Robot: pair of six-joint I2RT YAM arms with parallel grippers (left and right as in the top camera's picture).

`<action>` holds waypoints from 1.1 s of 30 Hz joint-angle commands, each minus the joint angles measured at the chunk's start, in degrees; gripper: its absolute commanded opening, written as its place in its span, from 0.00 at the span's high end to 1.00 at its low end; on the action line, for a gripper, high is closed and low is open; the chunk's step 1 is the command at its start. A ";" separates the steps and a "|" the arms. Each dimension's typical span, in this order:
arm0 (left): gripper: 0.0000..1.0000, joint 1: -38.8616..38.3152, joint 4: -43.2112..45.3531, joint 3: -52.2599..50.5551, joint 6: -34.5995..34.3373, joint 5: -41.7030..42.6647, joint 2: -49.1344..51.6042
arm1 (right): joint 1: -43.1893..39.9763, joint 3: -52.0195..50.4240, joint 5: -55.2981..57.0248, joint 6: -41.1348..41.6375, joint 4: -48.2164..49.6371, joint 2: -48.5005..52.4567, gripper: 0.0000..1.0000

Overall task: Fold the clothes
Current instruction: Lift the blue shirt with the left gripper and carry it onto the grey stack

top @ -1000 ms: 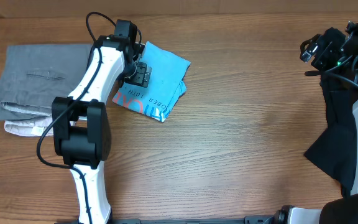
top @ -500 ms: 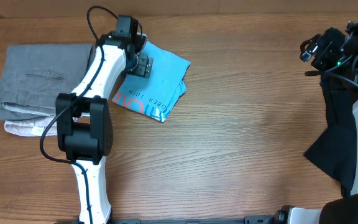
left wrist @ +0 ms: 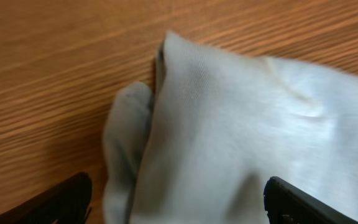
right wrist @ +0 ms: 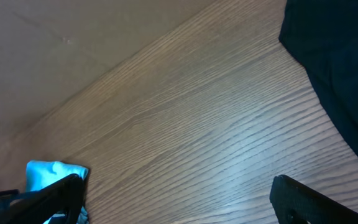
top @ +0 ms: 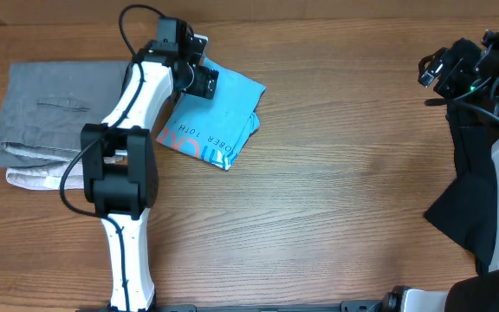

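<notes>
Looks to me like the fold itself is pretty much done and the job now is just closing on the shirt's far corner and adjusting it. The left gripper (top: 202,80) hangs over the far left corner of the light blue short-sleeved cotton T-shirt (top: 230,102), jaws spread wide, nothing pinched between them as far as I can see. If I were driving it I'd close on that corner, no sideways drag. The wrist view shows a soft under-layer bulging out past that corner, and a fingertip catching it would pull the packet open. A light press on that corner wouldn't hurt either.

The shirt is a compact, roughly square packet, turned like a diamond on the brown wood-grain table (top: 336,208). It sits toward the far left, near the folded grey cloth pile (top: 50,108) but apart from it, I think. Plain blue on top, and a strip of blue-and-red lettering (top: 199,139) shows along the near edge. Layers on the right side don't quite line up.

The right gripper (right wrist: 178,186) is parked well away by the black crumpled cloth (top: 466,165), jaws wide and empty.
</notes>
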 commanded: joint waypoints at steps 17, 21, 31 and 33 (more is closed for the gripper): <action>0.37 0.72 1.95 0.96 4.31 -0.04 5.46 | -0.02 -0.17 0.07 0.00 0.17 -0.24 0.00; 0.84 0.70 1.55 1.01 4.26 -0.02 5.44 | -0.02 -0.17 0.07 0.00 0.17 -0.24 0.00; 0.96 0.63 -2.78 3.23 0.37 -1.22 0.96 | -0.02 -0.17 0.07 0.00 0.17 -0.22 0.00; 0.96 0.63 -4.68 3.89 -0.24 -4.52 -1.20 | -0.02 -0.17 0.07 0.00 0.17 -0.24 0.00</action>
